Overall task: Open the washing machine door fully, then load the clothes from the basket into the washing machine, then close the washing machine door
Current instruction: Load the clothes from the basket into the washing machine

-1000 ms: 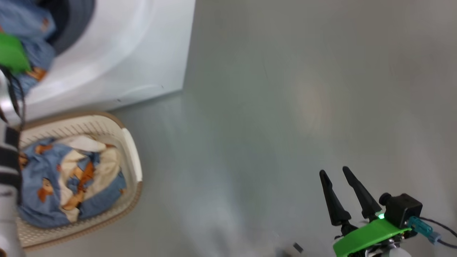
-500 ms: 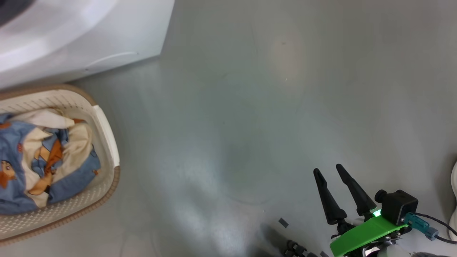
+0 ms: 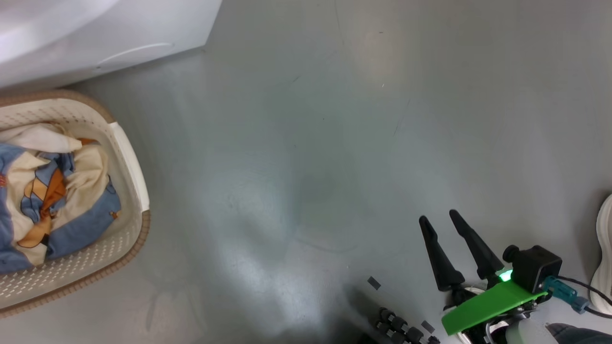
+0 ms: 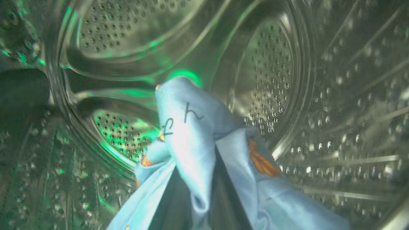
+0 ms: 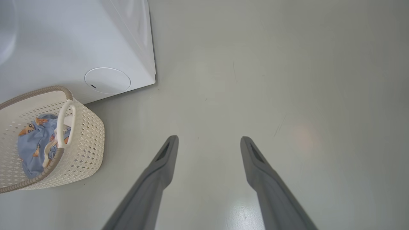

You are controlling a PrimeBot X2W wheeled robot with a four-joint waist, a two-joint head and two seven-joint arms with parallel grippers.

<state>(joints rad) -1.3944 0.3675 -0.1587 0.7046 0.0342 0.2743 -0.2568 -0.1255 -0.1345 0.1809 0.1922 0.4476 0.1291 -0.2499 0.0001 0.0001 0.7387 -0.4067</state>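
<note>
Three cameras around one laundry corner.
The head camera looks steeply down at the floor (image 3: 311,143); the right wrist looks down at it too, and both share the basket (image 3: 126,157) and the washing machine (image 3: 119,28) corner. The left wrist sits close inside the drum (image 4: 271,80).

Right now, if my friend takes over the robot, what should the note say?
Left gripper: shut on a light blue garment, inside the steel drum.
Right gripper: open, empty, above the grey floor.
Basket: beside the washing machine, with more clothes in it.
Done: one garment carried into the drum.
To do: release it, load the rest, close the door.
</note>
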